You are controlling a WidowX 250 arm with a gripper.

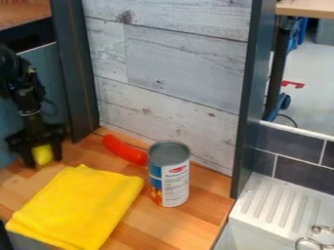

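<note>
Camera view, left edge of the frame: the black gripper [43, 157] points downward, pinching a small yellow object [43, 155] between its two fingers near the back left of the wooden counter [205, 215]. A folded yellow cloth [77, 207] lies flat at the lower left, and an upright can [175, 180] with a blue and white label stands just beside its right corner, near the centre. Behind them, a long, rounded red-orange object [124, 150] slants toward the can in front of the whitish plank panel [176, 73], while a ridged white drainboard [277, 200] fills the lower right.
</note>
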